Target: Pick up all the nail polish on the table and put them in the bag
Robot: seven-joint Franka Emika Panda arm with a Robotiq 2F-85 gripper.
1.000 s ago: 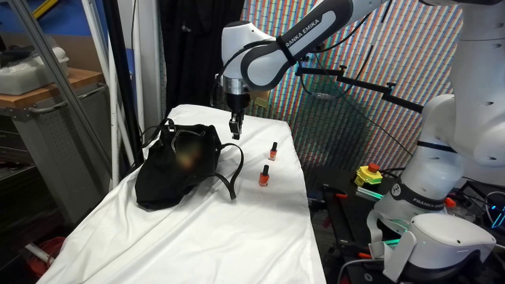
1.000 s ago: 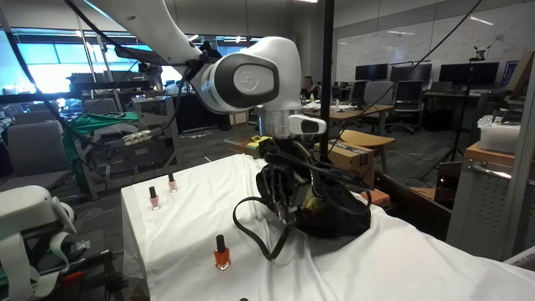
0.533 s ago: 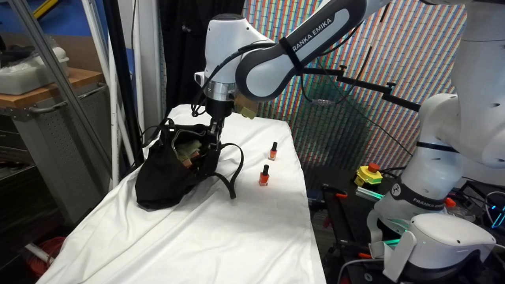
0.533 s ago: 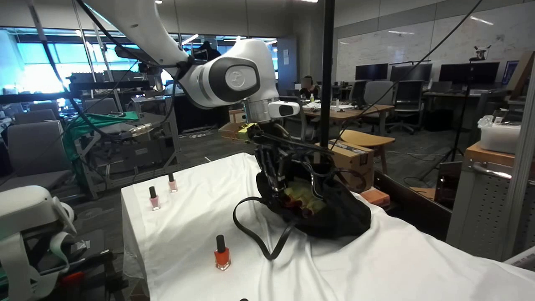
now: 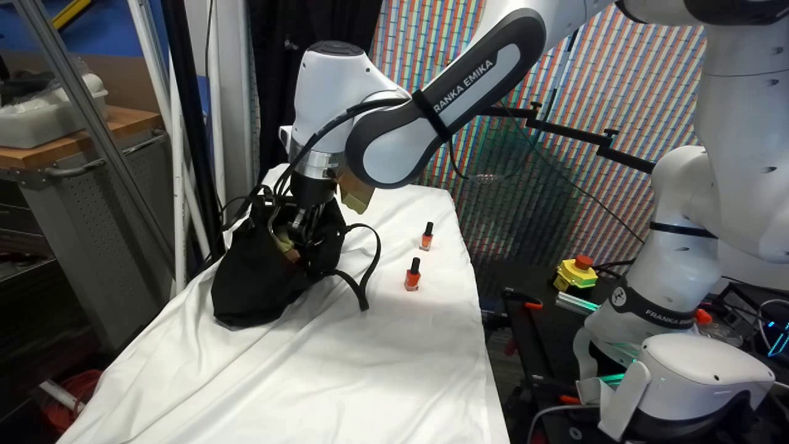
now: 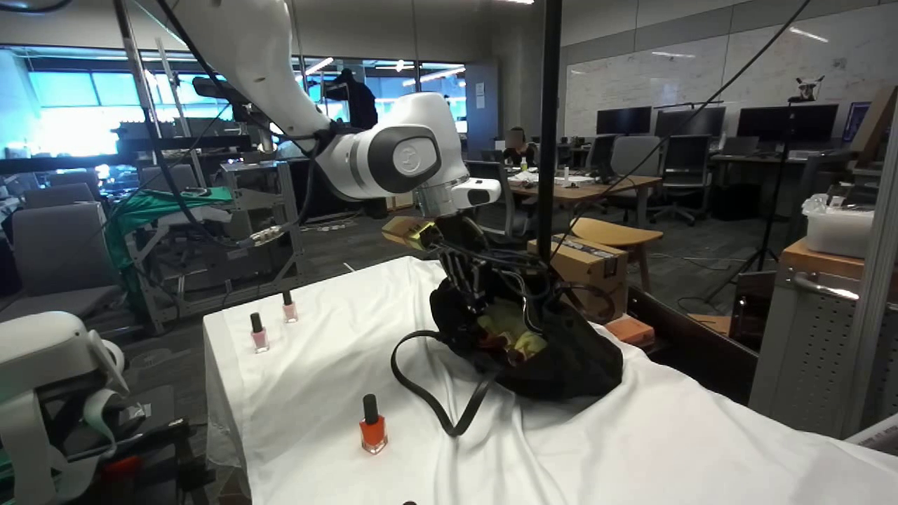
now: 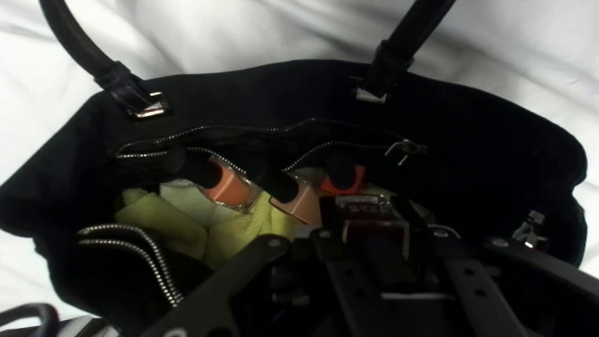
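The long table (image 5: 382, 370), under wrinkled white cloth (image 6: 596, 449), outspread below the gripper (image 7: 374, 217) and well beyond it. Slanting down to it from above: the robot arm (image 5: 456, 86), the only one at work, so no choice of a nearer one. Right beneath: the bag (image 5: 259, 290), black and slumped, gaping-mouthed around the gripper, with strap handles (image 7: 415, 23) beyond it in the wrist view.

Within that mouth or barely over it, depth hard to tell: the gripper, clenched on a dark red bottle (image 7: 376, 234). Looks ready to let go. Turns, as judged from the wrist view, on one relation: held bottle over the yellowish-green inside (image 7: 161, 217), not over the rim, long axis roughly along the gripper's own line, glass base leading, dark cap back toward the gripper's root.

Just beside the held bottle, down in the bag: an orange bottle (image 7: 229, 187), a peach bottle (image 7: 302, 205) and a red bottle (image 7: 358, 179). Best released clear of these, for fear of glass against glass.

Well apart from the gripper, on the arm's base side in an exterior view: two orange-red bottles (image 5: 412, 280), upright on the table. Upright too, in an exterior view, on the arm's side of the gripper: two pale pink bottles (image 6: 260, 340). Likely more to fetch, then. Full count on the table: cannot tell.
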